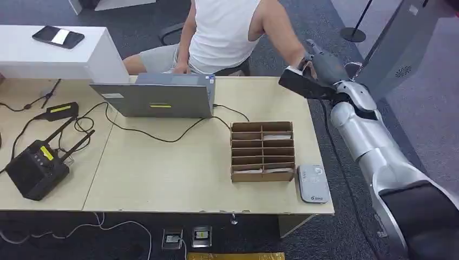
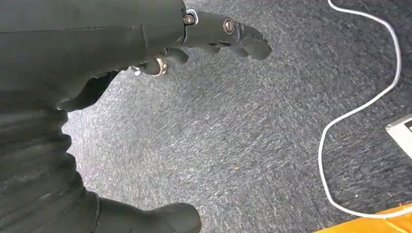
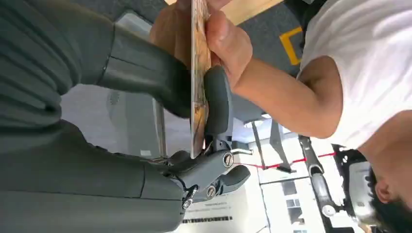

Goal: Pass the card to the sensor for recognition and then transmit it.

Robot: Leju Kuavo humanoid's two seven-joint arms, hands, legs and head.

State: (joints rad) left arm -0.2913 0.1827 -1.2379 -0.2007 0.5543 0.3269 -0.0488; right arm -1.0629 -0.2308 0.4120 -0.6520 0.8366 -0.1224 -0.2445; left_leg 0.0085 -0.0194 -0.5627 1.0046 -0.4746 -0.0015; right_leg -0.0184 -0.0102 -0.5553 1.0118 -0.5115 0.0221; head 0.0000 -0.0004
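- At the upper right of the head view, we see the right hand (image 1: 319,67) raised past the far right corner of the counter (image 1: 162,173), next to the seated person (image 1: 227,32).
- In the right wrist view the right hand (image 3: 194,111) pinches the card (image 3: 199,73) edge-on between its thick thumb and a dark finger.
- The person's hand (image 3: 214,34) also grips the card at its other end, so both hold it at once.
- The left hand (image 2: 145,53) hangs over grey carpet (image 2: 243,145) with a white cable (image 2: 340,121); its fingers are loosely spread and hold nothing.
- Low right on the counter, the grey sensor (image 1: 313,183) lies flat, just beside the cardboard card rack (image 1: 263,151), well apart from the card.
- Some rack slots hold pale cards.
- Upper middle, a laptop (image 1: 157,97) stands before the person, its dark cord running toward the rack.
- At the lower left sits a black box with antennas (image 1: 38,165).
- A phone (image 1: 58,37) lies on the white block (image 1: 54,54) at the upper left.
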